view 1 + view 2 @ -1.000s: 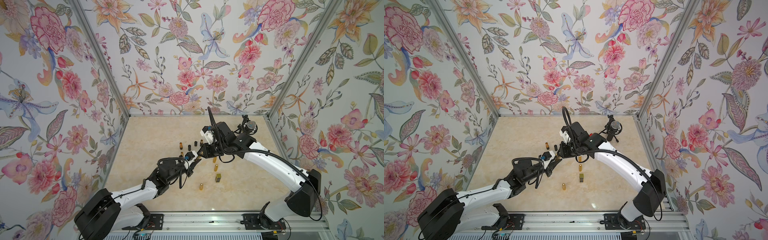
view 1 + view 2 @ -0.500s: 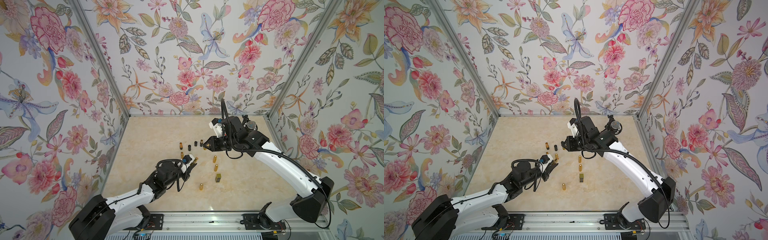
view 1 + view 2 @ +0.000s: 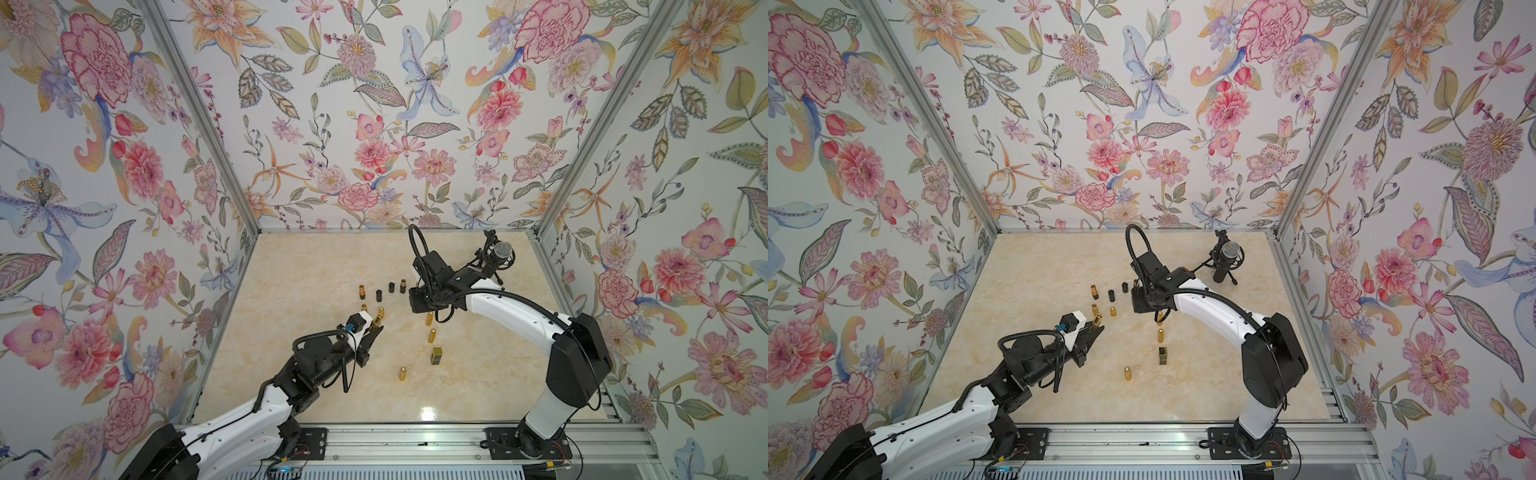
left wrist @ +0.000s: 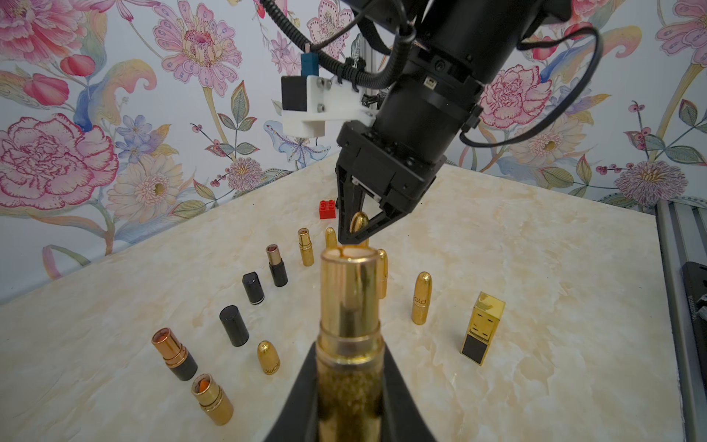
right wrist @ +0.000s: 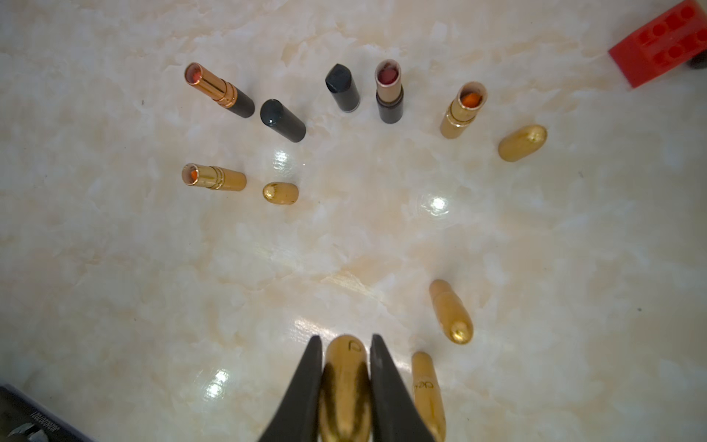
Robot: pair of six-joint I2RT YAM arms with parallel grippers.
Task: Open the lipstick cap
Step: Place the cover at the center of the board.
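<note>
Now apart — cap (image 5: 345, 382) from lipstick (image 4: 349, 306).

In the left wrist view, a bullet-shaped gold lipstick (image 4: 421, 300) standing on the marble top bears the word "gold" in dark lower-case letters running along its side. A short bullet-shaped gold cap (image 4: 269, 358) carries the same word, turned upside down. In the right wrist view, the nearest gold cap (image 5: 346, 367) shows one dark curved letter, only partly visible. The gold lipstick beside it (image 5: 427, 390) has dark lettering too blurred to read. A dark part at the frame's corner (image 5: 38, 421) bears small white characters, not legible.
</note>
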